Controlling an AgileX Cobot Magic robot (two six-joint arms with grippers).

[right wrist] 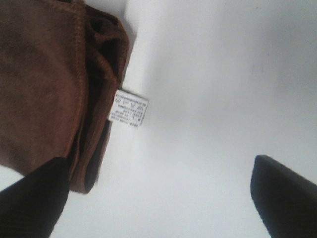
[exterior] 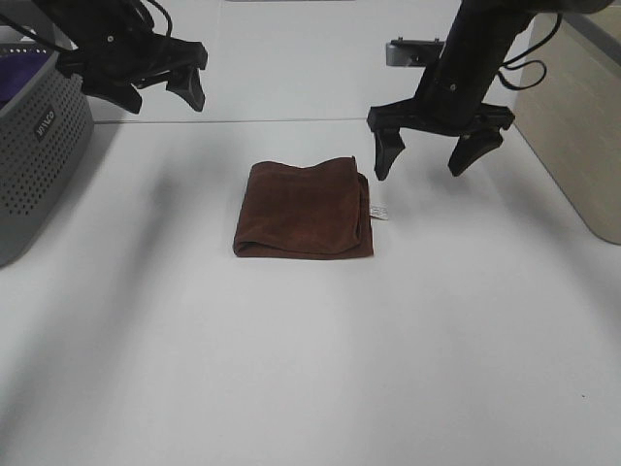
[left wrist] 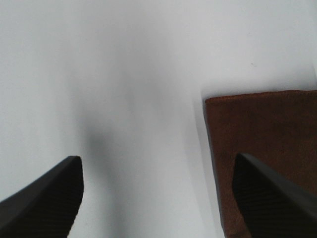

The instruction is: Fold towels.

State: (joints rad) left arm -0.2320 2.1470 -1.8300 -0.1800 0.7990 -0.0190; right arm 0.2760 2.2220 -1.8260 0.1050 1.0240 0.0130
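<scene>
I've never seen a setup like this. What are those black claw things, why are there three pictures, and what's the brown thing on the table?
The black claws are grippers, the hands of a two-armed robot. The wide picture comes from a camera mounted high above the table; it shows the left gripper and the right gripper, both open and raised, holding nothing. The other two pictures come from small cameras on each wrist, so the dark shapes at their edges are the gripper's own fingers. The brown thing is a towel, folded into a compact rectangle on the white table, with a small white label sticking out at one edge. At the far left stands a gray perforated basket.
</scene>
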